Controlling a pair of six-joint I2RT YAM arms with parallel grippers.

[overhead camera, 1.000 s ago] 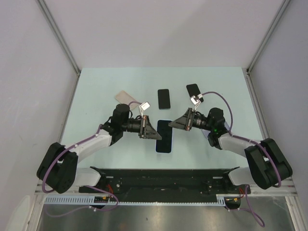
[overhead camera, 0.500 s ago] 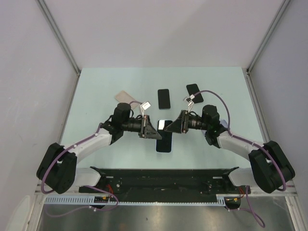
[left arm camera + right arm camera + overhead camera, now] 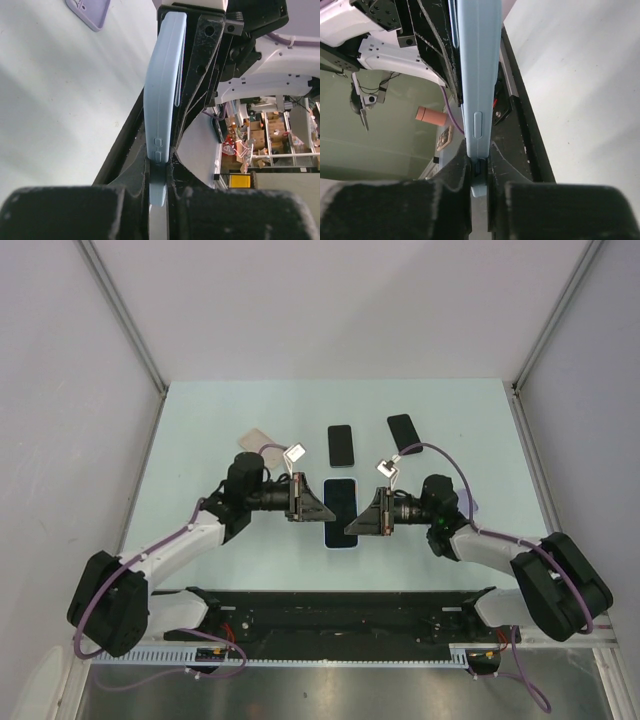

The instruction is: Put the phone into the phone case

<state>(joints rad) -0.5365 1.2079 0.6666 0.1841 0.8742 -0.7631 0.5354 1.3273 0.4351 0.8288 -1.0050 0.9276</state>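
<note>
A phone with a dark screen [image 3: 341, 502] sits inside a light blue phone case [image 3: 341, 542] above the middle of the table. My left gripper [image 3: 320, 510] is shut on the case's left long edge. My right gripper [image 3: 352, 525] is shut on its right long edge. In the left wrist view the case [image 3: 162, 95] runs edge-on up from the closed left gripper [image 3: 159, 172]. In the right wrist view the case [image 3: 477, 70] rises edge-on from the closed right gripper [image 3: 479, 172], and a dark sliver shows between the pads.
A bare black phone [image 3: 342, 445] lies just beyond the cased one. Another black phone [image 3: 402, 427] lies at the back right. A beige case [image 3: 258, 440] lies at the back left. A lavender case [image 3: 90, 11] shows far off in the left wrist view.
My right gripper moved nearer, from beside the phone's far right corner, and closed on the case's right edge. The left gripper and the cased phone shifted slightly away from the arm bases.
</note>
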